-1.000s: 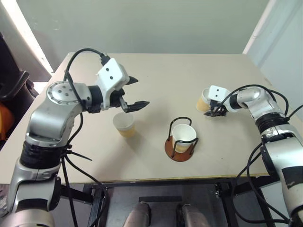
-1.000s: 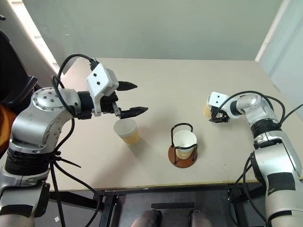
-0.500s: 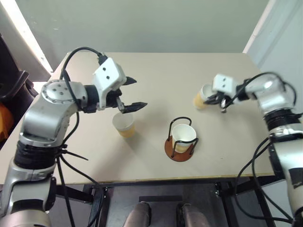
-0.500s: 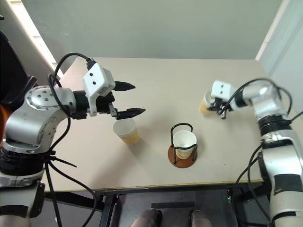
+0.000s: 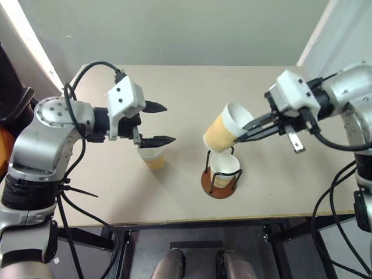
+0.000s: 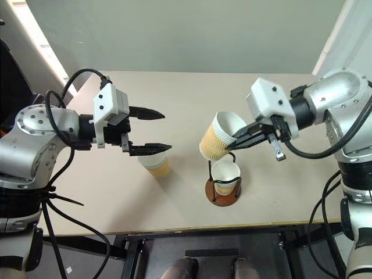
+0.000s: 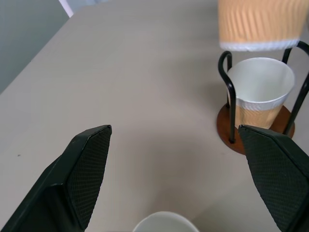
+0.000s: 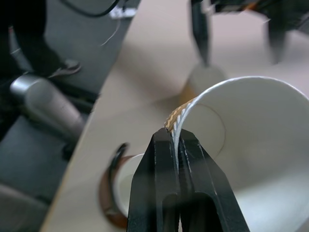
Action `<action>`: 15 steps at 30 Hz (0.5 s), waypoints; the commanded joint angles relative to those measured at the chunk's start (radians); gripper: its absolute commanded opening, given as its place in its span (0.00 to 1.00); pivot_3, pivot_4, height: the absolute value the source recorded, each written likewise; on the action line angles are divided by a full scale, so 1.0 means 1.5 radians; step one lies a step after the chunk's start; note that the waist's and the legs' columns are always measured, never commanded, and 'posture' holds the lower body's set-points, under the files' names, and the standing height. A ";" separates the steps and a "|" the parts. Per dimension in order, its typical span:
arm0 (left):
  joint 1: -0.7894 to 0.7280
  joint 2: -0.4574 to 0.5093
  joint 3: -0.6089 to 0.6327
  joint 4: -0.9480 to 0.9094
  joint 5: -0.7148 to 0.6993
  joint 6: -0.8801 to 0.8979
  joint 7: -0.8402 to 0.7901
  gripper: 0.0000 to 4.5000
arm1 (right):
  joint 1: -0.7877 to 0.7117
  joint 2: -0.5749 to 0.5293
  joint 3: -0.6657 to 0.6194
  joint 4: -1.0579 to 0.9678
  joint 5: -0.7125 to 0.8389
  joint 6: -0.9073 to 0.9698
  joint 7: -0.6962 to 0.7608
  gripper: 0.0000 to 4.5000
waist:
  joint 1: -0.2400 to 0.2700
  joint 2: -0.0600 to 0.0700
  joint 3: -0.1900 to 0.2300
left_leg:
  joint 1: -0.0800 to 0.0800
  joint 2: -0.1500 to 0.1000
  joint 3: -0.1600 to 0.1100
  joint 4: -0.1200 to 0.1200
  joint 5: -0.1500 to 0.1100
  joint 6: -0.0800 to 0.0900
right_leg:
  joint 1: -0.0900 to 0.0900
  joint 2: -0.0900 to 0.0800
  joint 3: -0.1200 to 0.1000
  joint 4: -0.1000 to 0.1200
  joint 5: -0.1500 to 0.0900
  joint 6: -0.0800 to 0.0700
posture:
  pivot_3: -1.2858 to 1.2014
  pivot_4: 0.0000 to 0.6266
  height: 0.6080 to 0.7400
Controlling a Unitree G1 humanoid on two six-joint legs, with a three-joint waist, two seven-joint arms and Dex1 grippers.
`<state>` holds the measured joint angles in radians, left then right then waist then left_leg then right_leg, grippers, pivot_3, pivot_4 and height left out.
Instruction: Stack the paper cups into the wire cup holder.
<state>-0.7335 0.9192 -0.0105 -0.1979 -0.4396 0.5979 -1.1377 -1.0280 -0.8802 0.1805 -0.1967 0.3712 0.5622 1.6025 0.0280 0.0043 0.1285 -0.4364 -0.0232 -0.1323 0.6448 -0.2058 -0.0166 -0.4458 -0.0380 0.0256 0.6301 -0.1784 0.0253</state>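
Note:
One paper cup (image 5: 224, 165) stands upright in the wire cup holder (image 5: 207, 183) near the table's front middle. Just above it hangs a second cup (image 5: 222, 130), tilted with its mouth toward the right. My right gripper (image 5: 242, 134) is shut on that cup's rim, one finger inside and one outside (image 8: 166, 145). A third cup (image 5: 152, 157) stands on the table left of the holder. My left gripper (image 5: 169, 123) hovers open above this third cup, apart from it, fingers pointing right.
The beige table (image 5: 192, 87) ends at a front edge a short way in front of the holder. A dark object (image 5: 14, 104) stands beyond the table's left side. A white panel (image 5: 337, 29) rises at the far right.
My right gripper has lifted its cup off the table's right side and carried it left and up, over the holder, tilting it. The left arm has hardly moved.

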 commanded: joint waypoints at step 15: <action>0.087 0.103 0.109 -0.105 -0.162 0.044 -0.114 1.00 | 0.045 -0.058 0.077 -0.036 -0.063 -0.087 0.008 0.01 | -0.003 0.000 0.000 | 0.001 0.000 0.000 0.000 0.001 0.001 | 0.000 0.000 0.000 0.003 0.000 -0.001 | 0.52 0.24 1.00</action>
<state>-0.6016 1.0577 0.1170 -0.3238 -0.6677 0.6623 -1.3061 -0.9535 -0.9448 0.3017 -0.2240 0.2794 0.4454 1.6098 0.0228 0.0041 0.1283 -0.4349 -0.0231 -0.1324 0.6450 -0.2044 -0.0144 -0.4460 -0.0379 0.0255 0.6345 -0.1788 0.0244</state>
